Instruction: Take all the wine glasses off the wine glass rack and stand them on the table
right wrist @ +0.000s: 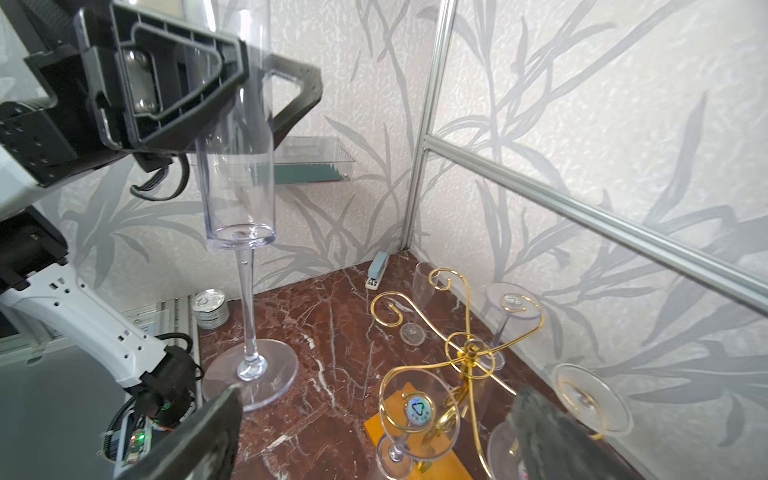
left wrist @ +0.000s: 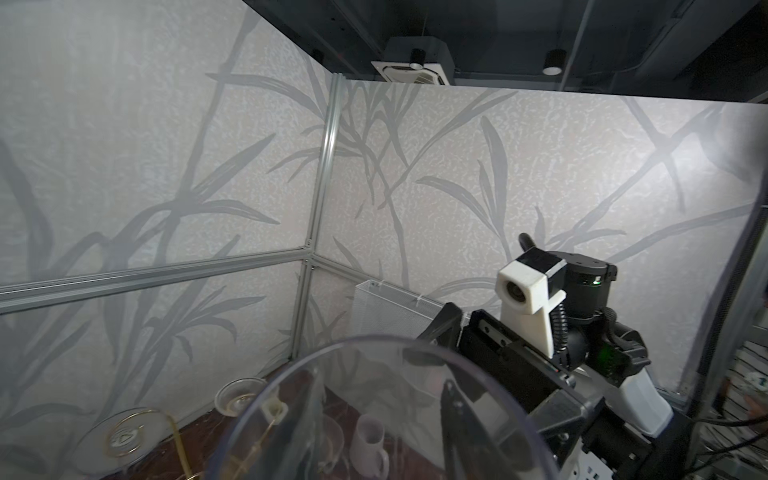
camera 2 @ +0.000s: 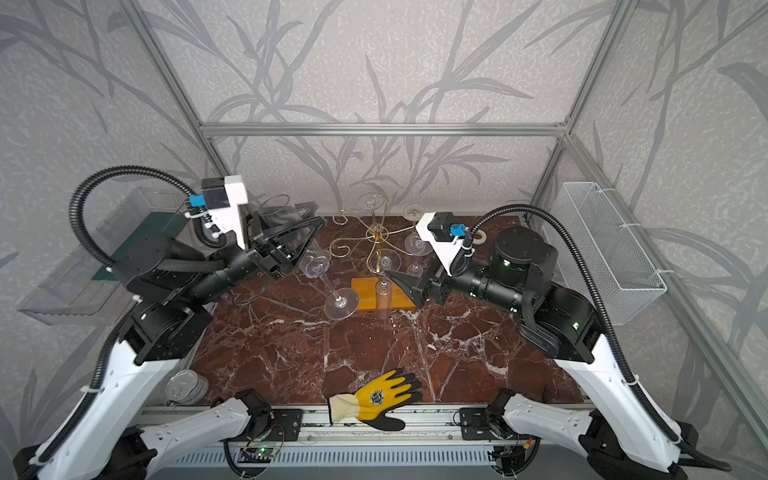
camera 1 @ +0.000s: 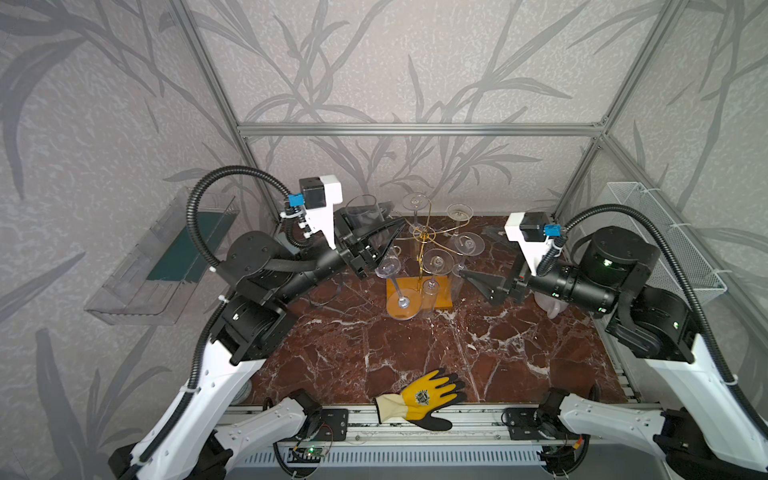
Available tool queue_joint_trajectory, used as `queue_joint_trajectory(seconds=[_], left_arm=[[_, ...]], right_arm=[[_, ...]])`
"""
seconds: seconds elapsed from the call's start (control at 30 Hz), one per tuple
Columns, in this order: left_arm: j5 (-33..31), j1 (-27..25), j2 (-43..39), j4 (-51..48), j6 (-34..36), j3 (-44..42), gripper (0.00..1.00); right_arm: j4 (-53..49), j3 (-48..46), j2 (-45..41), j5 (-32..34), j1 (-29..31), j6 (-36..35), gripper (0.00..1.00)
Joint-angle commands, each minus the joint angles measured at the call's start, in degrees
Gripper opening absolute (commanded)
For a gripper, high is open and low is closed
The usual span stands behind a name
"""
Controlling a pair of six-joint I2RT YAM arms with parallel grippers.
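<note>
Okay, I'm logging the wine glass as already clear of the wine glass rack: it's hanging upright beside the rack's left side, foot low over the marble table. Whether the foot is touching down, I can't tell. I'm judging it light, rigid, clear and slick, and breakable at the thin stem, so the straight-sided bowl is the sensible place to be gripping, with gentle pressure. The left gripper is doing just that, its jaws partly closed across the bowl, one finger on each side. The right gripper is sitting spread wide with nothing between its fingers, hovering near the rack's orange base. Several other glasses are hanging upside down on the gold arms, close enough that I'm watching for knocks.
</note>
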Motion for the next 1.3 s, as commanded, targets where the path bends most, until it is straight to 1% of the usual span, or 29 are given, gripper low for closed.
queue_joint_trajectory(seconds=[0.0, 0.07, 0.2, 0.3, 0.47, 0.73, 0.8, 0.9, 1.27], left_arm=[[-13.80, 0.06, -4.82, -6.09, 8.26, -3.27, 0.31], [-19.47, 0.06, -8.07, -6.57, 10.86, -6.19, 0.31], [-27.16, 0.06, -12.91, -5.35, 15.90, -12.47, 0.30], [-31.51, 0.04, -15.81, -1.97, 18.58, -18.02, 0.30], [-36.42, 0.06, -17.75, 4.02, 22.66, -25.96, 0.30], [-41.49, 0.18, -15.58, 17.63, 27.06, -35.20, 0.30], [-42.01, 0.64, -13.98, 20.23, 27.40, -36.40, 0.30], [-41.13, 2.46, -10.87, 23.67, 26.82, -37.53, 0.30], [-32.70, 14.97, 0.23, 35.93, 20.18, -41.30, 0.30]], right_arm=[[1.54, -1.59, -1.84, 4.50, 0.17, -2.87, 0.99], [1.48, -2.62, -2.93, 5.97, 0.12, -3.29, 0.99], [2.67, -5.80, -5.46, 8.88, 0.17, -4.13, 0.99], [5.23, -9.24, -8.22, 11.70, 0.17, -4.53, 0.99], [6.65, -13.50, -12.79, 16.26, 0.17, -4.48, 0.99], [6.04, -19.21, -18.61, 22.89, 0.17, -2.88, 0.99], [6.39, -20.78, -19.99, 24.31, 0.17, -2.36, 0.99], [6.77, -23.00, -21.56, 26.20, 0.17, -1.66, 0.99], [6.28, -26.01, -22.50, 31.83, 0.17, -0.76, 0.99]])
